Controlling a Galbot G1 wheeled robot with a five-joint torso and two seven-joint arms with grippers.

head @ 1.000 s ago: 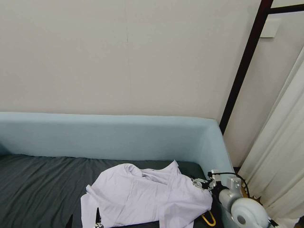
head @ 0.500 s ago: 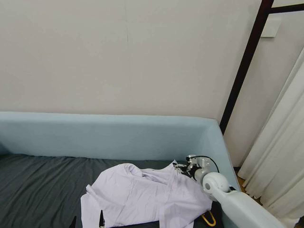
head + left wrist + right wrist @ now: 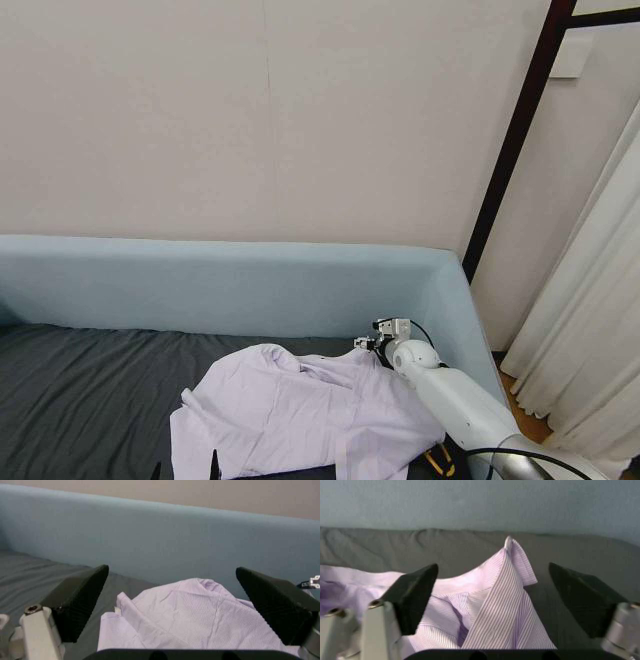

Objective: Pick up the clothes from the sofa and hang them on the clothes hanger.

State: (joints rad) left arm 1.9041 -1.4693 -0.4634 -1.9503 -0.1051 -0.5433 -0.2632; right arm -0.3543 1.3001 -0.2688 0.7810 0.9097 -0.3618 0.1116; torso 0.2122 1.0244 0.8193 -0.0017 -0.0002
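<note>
Lilac pinstriped shirt [image 3: 300, 410] lies crumpled on the dark grey sofa seat [image 3: 80, 390], its collar peaked up near the pale blue backrest [image 3: 230, 285]. The right gripper [image 3: 492, 570], arm stretched forward, hovers at that collar, fingers spread wide, gripping nothing. The left gripper [image 3: 171, 571] hangs equally spread above the shirt's near side.

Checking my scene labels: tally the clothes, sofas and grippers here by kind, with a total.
Shirt: 1
Sofa: 1
Grippers: 2, left gripper and right gripper, both open
Total: 4
</note>
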